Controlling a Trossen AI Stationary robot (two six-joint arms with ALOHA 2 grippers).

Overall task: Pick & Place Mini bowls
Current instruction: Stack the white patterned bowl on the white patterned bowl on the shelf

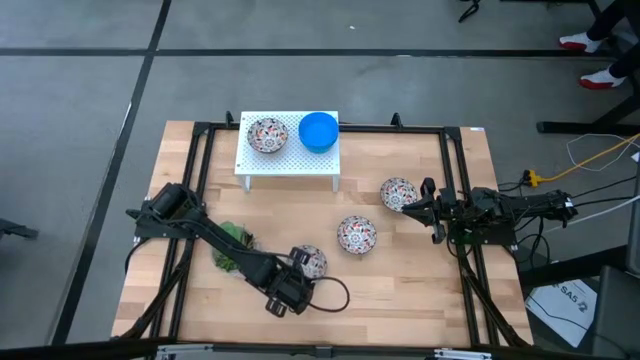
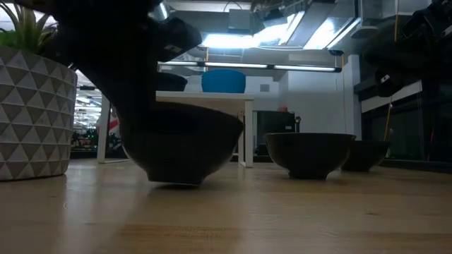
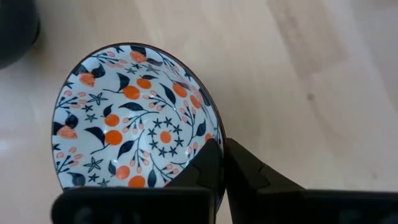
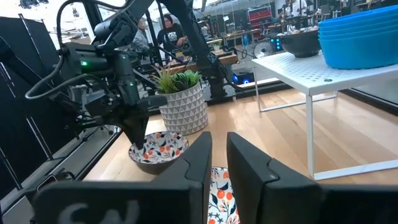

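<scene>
Three white floral mini bowls are on or just over the wooden table: one (image 1: 399, 193) at the right, one (image 1: 356, 234) in the middle, one (image 1: 310, 262) near the front. My left gripper (image 3: 222, 144) is shut on the front bowl (image 3: 134, 118), also visible in the right wrist view (image 4: 158, 149). A fourth floral bowl (image 1: 267, 134) and a blue bowl (image 1: 319, 131) sit on the white stand (image 1: 290, 165) at the far side. My right gripper (image 1: 422, 205) waits level beside the right bowl, its fingers close together with nothing between them. My left gripper pinches the front bowl's rim (image 3: 216, 134) on its near-left side, one finger (image 3: 205, 165) inside the bowl and the other (image 3: 249, 171) outside. The fingers come steeply from above, slanting toward the right. The bowl's foot (image 2: 173, 182) is tilted just off the table.
A potted green succulent (image 1: 232, 243) in a patterned pot (image 2: 35, 113) stands under my left arm, left of the held bowl. A black frame (image 1: 455, 170) runs around the tabletop. Bare wood lies between the stand and the bowls.
</scene>
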